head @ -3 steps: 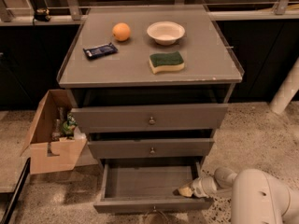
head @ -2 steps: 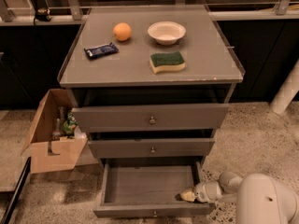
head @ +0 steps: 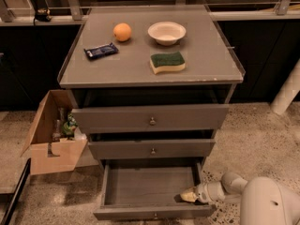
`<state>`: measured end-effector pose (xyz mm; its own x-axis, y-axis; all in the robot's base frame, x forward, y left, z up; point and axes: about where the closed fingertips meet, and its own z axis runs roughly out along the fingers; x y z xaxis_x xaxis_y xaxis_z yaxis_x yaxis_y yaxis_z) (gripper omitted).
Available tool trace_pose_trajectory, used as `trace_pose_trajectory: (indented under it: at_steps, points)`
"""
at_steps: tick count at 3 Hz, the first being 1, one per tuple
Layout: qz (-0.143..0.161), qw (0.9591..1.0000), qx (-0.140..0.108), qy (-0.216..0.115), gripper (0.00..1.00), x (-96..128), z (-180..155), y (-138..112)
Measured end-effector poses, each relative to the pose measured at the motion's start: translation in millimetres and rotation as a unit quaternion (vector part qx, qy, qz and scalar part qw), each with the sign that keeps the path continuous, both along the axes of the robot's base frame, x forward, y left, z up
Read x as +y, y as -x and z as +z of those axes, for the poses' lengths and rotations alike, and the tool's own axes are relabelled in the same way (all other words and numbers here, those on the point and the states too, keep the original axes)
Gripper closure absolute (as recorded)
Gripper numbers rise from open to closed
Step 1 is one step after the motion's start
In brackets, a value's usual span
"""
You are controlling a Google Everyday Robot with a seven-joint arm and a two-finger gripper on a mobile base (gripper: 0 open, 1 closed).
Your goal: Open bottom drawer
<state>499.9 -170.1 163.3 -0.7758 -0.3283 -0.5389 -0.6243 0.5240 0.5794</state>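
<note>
The bottom drawer [head: 150, 213] of the grey cabinet [head: 150, 118] is pulled well out, and its shallow grey tray shows empty. Its small round knob [head: 155, 215] sits at the centre of the flat front, at the lower edge of the view. My gripper [head: 188, 196] reaches in from the lower right, with its tip at the drawer's right side just inside the front corner. The middle drawer [head: 152, 150] and the top drawer [head: 151, 120] above are pushed in.
On the cabinet top lie an orange [head: 122, 32], a white bowl [head: 167, 33], a green and yellow sponge [head: 168, 62] and a dark snack packet [head: 101, 51]. A cardboard box [head: 51, 135] with bottles stands on the floor at the left. My white arm [head: 267, 203] fills the lower right.
The bottom drawer has slid a little further out toward the camera, and my gripper has moved with it, lower in the view at the drawer's right side.
</note>
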Motion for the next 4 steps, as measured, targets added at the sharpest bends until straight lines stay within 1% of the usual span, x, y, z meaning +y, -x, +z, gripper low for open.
trace_pose_trajectory:
  at_steps: [1,2,3,4]
  points:
    - [0.009,0.9997,-0.016,-0.014,0.20,8.7,10.8,-7.6]
    - [0.010,0.9993,-0.023,-0.028,0.00,10.5,19.5,-10.9]
    - [0.009,0.9983,-0.035,-0.046,0.00,9.8,34.2,-14.6]
    - [0.009,0.9983,-0.035,-0.046,0.00,9.9,34.2,-14.6]
